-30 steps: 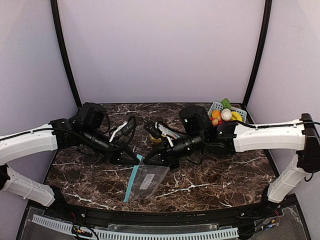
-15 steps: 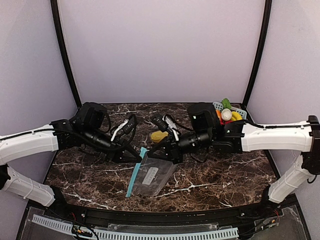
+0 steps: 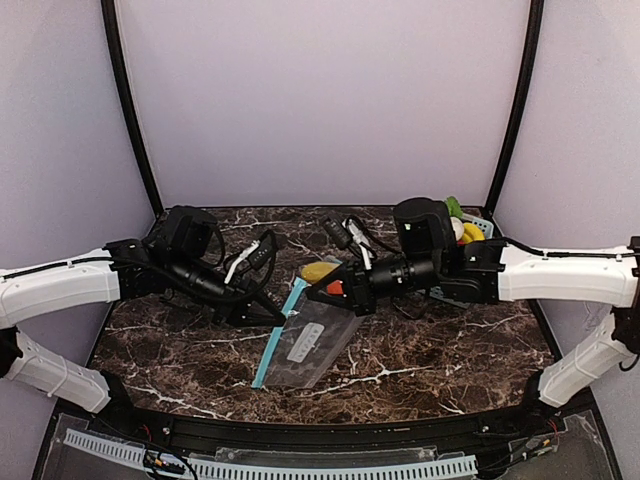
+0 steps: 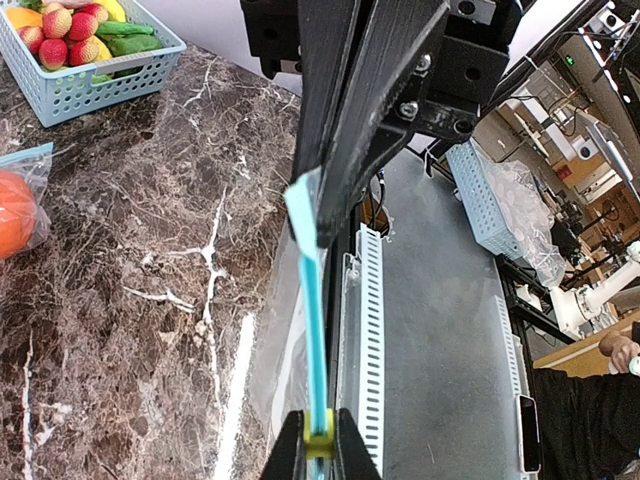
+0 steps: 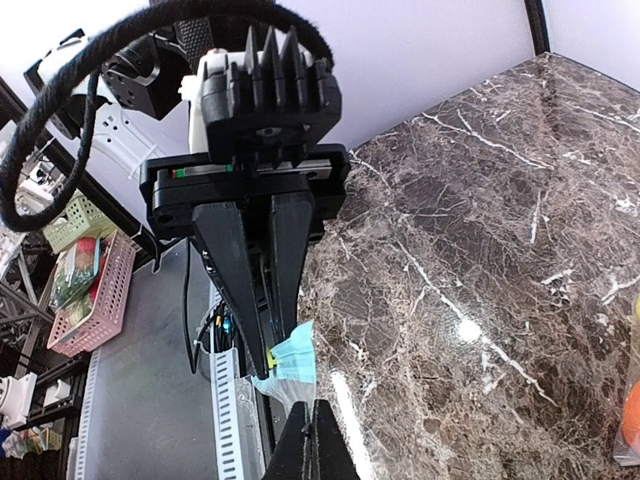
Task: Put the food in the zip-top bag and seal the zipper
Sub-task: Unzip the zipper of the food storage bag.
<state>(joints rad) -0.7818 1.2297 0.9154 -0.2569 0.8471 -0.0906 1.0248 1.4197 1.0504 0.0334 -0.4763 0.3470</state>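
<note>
As left gripper (image 4: 318,452) and right gripper (image 5: 310,440) pinch one bag (image 3: 310,347), one ball (image 4: 10,215) shows.

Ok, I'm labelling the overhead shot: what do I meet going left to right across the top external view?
In order: left arm's white forearm → zip-top bag → blue basket → right arm's white forearm. Left out: yellow piece and orange-red piece, which overlap the bag's span.

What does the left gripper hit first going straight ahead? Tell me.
Probably the right gripper, clamped on the same blue zipper strip the left gripper pinches, directly ahead; depth is unclear.
</note>
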